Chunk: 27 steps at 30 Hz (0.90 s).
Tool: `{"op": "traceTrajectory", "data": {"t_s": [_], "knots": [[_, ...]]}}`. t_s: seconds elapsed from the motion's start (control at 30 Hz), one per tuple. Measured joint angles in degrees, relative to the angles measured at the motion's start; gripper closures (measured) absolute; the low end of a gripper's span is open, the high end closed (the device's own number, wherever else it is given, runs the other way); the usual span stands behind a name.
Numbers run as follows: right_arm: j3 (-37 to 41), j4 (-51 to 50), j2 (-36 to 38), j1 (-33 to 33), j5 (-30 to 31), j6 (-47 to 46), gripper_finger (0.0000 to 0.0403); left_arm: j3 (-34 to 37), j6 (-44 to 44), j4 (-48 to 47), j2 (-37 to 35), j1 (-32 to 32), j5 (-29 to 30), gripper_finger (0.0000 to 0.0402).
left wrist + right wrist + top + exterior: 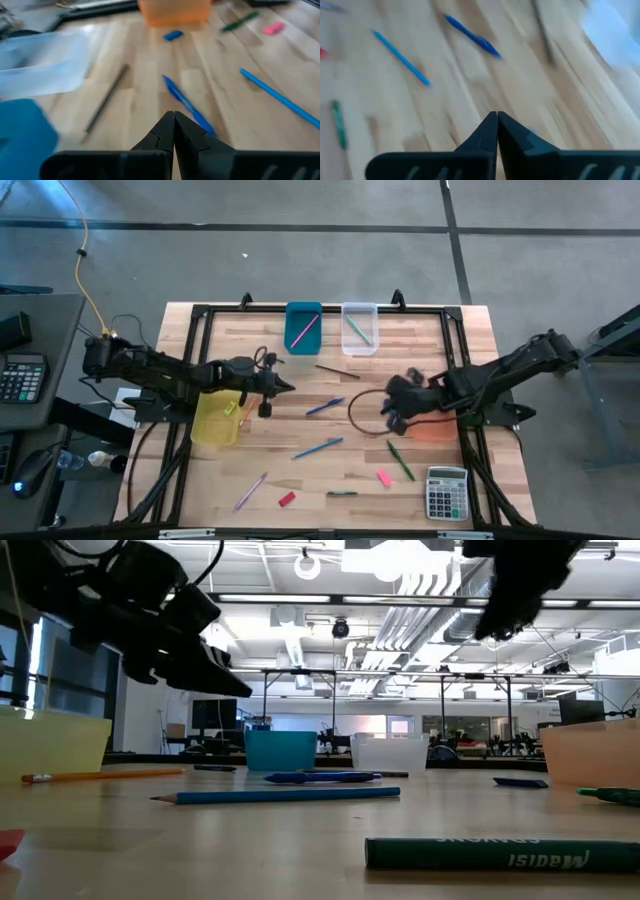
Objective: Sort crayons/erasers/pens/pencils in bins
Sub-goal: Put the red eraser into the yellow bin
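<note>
Progress looks like maybe a third of the way, judging by what's still loose; four bins are out and most of the stuff is still on the table [250, 345].

Bins first: the teal bin [303, 326] at the far edge has one pink stick lying in it; the clear bin [359, 328] just beside it has a green one; the yellow bin [217, 417] under the left arm has a small yellowish bit in it, can't say exactly what; the orange bin [436, 430] is mostly hidden under the right arm, so no idea what's inside.

Still loose: a pink eraser [383, 478] and a red eraser [287, 499] near the front edge, well apart from every bin; a blue eraser [173, 35] sits just in front of the orange bin in the left wrist view; plus a blue pen [325, 406], a blue pencil [318, 448], a green crayon [401, 461], a dark pencil [337, 371], a pinkish stick [250, 491] and another dark pen [341, 493]; a grey calculator [446, 493] sits at the front right corner, not part of the sort.

Left gripper [283, 383] hovers mid-table past the yellow bin, jaws closed and empty; right gripper [387, 411] hangs beside the orange bin, jaws also pressed together with nothing in them; so I'd guess a drop-off is done and the next pick isn't started.
</note>
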<state>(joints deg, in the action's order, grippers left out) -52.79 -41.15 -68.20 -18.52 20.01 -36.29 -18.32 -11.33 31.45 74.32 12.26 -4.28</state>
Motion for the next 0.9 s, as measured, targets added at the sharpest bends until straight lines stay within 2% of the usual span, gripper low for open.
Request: {"op": "traceTrajectory", "data": {"t_s": [0.17, 0.33, 0.57, 0.73, 0.9], "knots": [[10.49, 26.12, -0.02, 0.02, 0.40, 12.15, 0.0400, -3.40, 1.43, -9.49, 0.00, -6.56, 3.31, 0.0401], [18.82, 41.71, -0.03, -0.02, 3.74, 16.17, 0.0402, -7.58, 8.09, -20.43, 0.00, -15.97, 10.01, 0.0401], [26.01, 54.34, -0.03, -0.47, 4.52, 19.03, 0.0403, -15.82, 22.59, -35.67, 1.55, -33.38, 24.89, 0.0401], [27.47, 57.61, -0.03, -1.98, 5.01, 21.84, 0.0403, -23.06, 34.62, -40.94, 6.75, -43.42, 31.16, 0.0402], [26.51, 57.88, -0.03, -3.82, 5.01, 22.24, 0.0403, -31.20, 46.88, -46.40, 14.13, -49.49, 34.51, 0.0401]]}}
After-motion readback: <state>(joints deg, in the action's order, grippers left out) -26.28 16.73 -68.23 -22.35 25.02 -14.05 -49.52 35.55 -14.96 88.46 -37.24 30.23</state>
